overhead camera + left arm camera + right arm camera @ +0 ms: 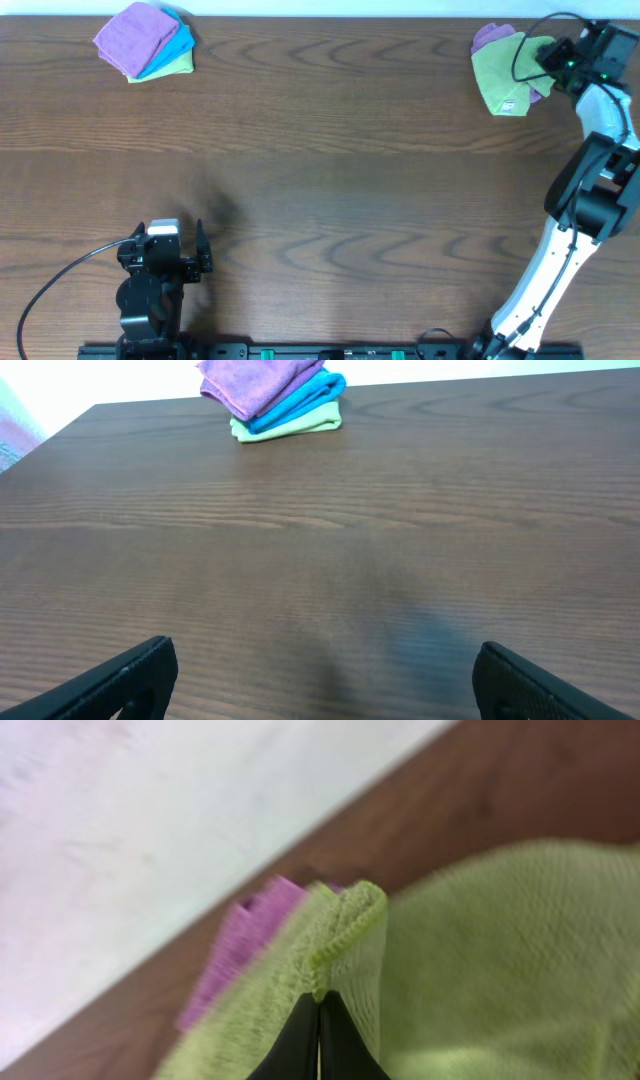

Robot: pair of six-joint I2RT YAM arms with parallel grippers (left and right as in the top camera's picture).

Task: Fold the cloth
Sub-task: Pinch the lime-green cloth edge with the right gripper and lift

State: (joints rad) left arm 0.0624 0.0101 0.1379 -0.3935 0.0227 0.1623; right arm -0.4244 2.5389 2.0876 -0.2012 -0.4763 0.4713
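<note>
The right tool [319, 1005] pinches an edge of the green cloth [505, 70] — it sits at the far right corner of the bench [330, 150], over a purple cloth [488, 37]. The left tool [325, 675] is wide apart.

no readable text, labels or numbers anywhere

cloth [503, 70] far right, folded stack [146, 40] far left

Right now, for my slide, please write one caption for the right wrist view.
Right gripper pinches the lime-green cloth by its hemmed edge, with a purple cloth peeking out beneath.
</note>
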